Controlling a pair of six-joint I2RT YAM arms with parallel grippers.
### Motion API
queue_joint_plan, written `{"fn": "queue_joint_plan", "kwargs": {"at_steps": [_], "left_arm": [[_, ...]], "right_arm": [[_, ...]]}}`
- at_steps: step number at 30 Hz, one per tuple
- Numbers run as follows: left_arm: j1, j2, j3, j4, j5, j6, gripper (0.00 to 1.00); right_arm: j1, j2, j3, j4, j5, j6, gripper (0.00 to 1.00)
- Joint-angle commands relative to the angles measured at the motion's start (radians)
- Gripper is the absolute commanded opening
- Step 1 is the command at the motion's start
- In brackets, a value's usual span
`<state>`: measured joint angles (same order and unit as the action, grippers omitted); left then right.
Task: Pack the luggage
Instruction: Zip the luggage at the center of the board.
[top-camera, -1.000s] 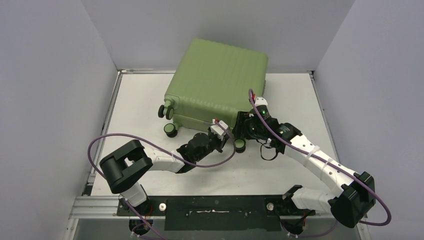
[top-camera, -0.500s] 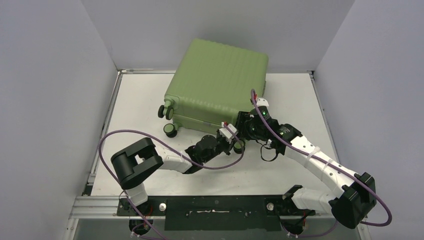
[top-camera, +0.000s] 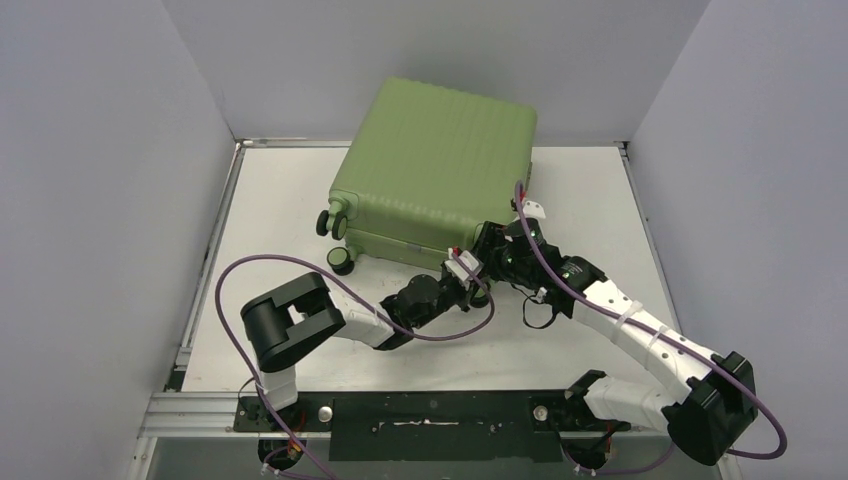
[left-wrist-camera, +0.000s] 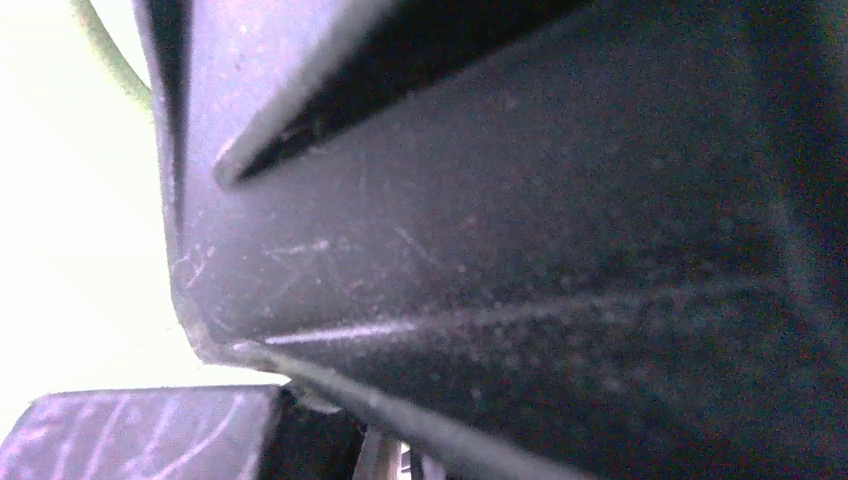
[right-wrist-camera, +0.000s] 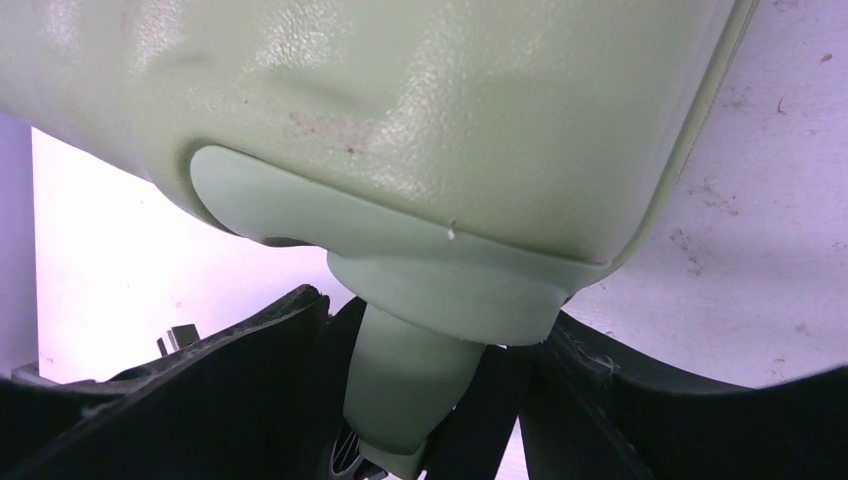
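The jaws of the right gripper (right-wrist-camera: 437, 330) pinched a wheel leg (right-wrist-camera: 400, 390) of the closed suitcase (top-camera: 435, 160), probably to steady it; for the left gripper (top-camera: 465, 272) I cannot tell.

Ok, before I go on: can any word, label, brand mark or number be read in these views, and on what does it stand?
None can be read.
The luggage: plain ribbed green shell, no logo or tag in any view.
The base plate: a thin white mark, too small to tell whether it is text.
Left wrist view: only a scratched dark surface, no lettering.
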<state>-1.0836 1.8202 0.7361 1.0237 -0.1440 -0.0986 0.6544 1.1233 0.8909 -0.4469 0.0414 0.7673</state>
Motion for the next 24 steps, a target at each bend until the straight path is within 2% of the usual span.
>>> {"fn": "queue_joint_plan", "kwargs": {"at_steps": [1, 13, 24], "left_arm": [[-0.107, 0.04, 0.054, 0.079, 0.243, -0.043, 0.0], [-0.149, 0.1, 0.091, 0.137, 0.262, -0.068, 0.0], [-0.204, 0.063, 0.014, 0.124, 0.215, -0.019, 0.0]], "right_arm": [[0.034, -0.011, -0.011, 0.222, -0.135, 0.105, 0.0], [0.046, -0.009, -0.034, 0.249, -0.138, 0.165, 0.0], [0.111, 0.025, 0.006, 0.258, -0.12, 0.209, 0.0]]}}
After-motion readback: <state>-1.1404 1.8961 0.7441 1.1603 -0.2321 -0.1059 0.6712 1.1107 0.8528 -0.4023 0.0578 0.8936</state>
